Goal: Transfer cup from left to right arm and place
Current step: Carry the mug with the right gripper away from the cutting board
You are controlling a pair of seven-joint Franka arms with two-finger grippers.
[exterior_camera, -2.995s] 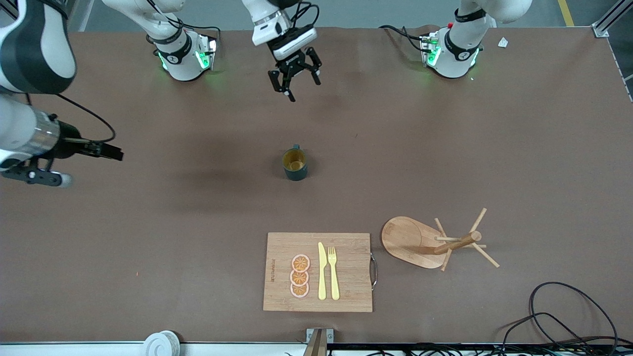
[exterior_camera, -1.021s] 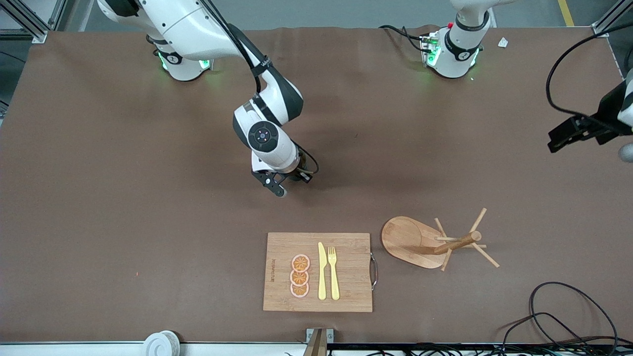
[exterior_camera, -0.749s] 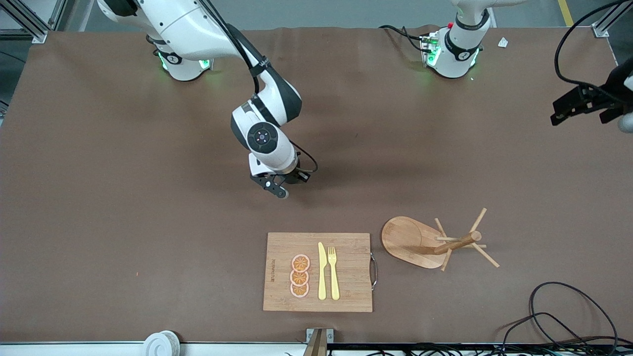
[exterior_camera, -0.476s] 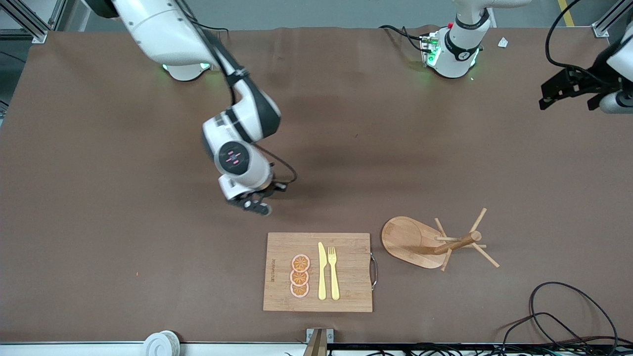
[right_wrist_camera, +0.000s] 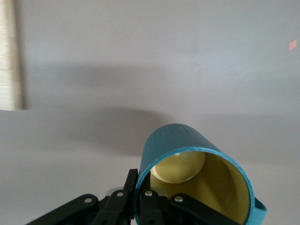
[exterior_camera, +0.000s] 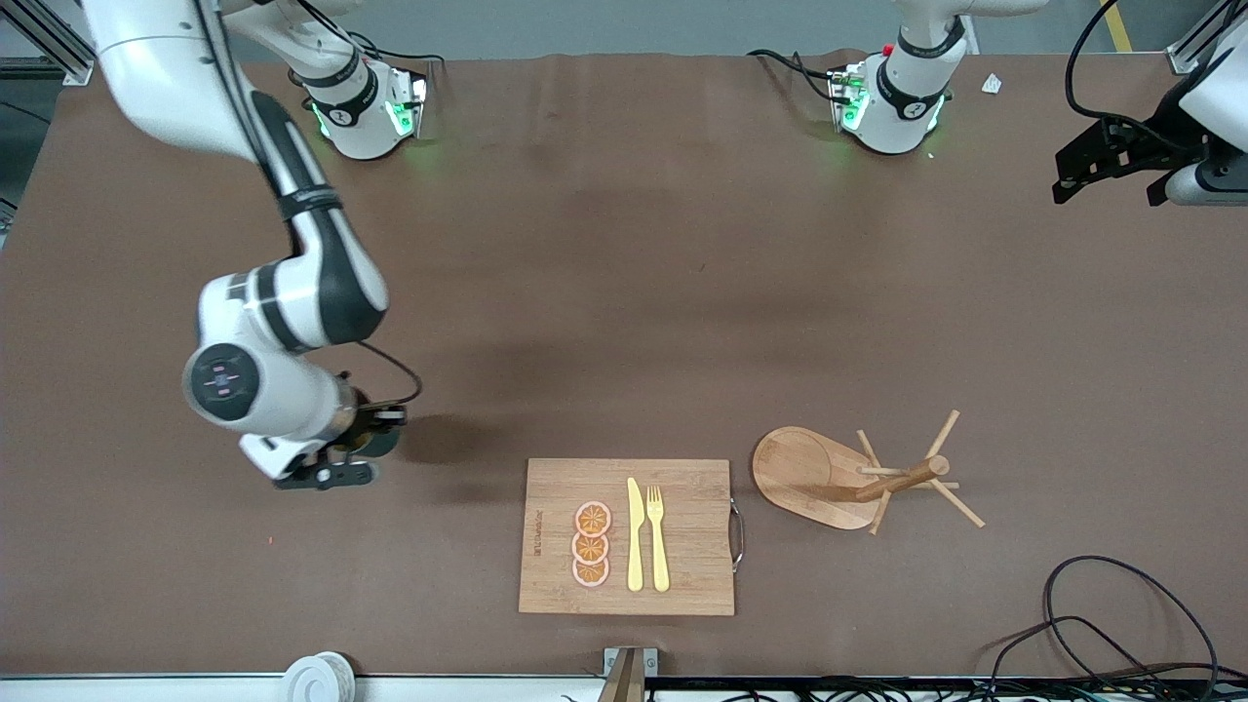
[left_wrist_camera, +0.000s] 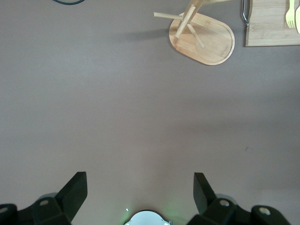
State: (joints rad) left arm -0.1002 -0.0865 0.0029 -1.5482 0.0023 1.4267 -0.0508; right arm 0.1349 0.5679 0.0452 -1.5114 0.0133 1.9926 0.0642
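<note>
Cup (right_wrist_camera: pixel 197 180) hangs clamped by its rim in the right pincer (right_wrist_camera: pixel 143 194) above the table (exterior_camera: pixel 624 292). Left pincer (left_wrist_camera: pixel 140 192) waits, fingers apart. Rim-only grip risks slip or tilt at placement.

front view looks down from high across the worktop (exterior_camera: pixel 682 292); both wrist views look down at it, sharing the cutting board (exterior_camera: pixel 626 536) with front.
</note>
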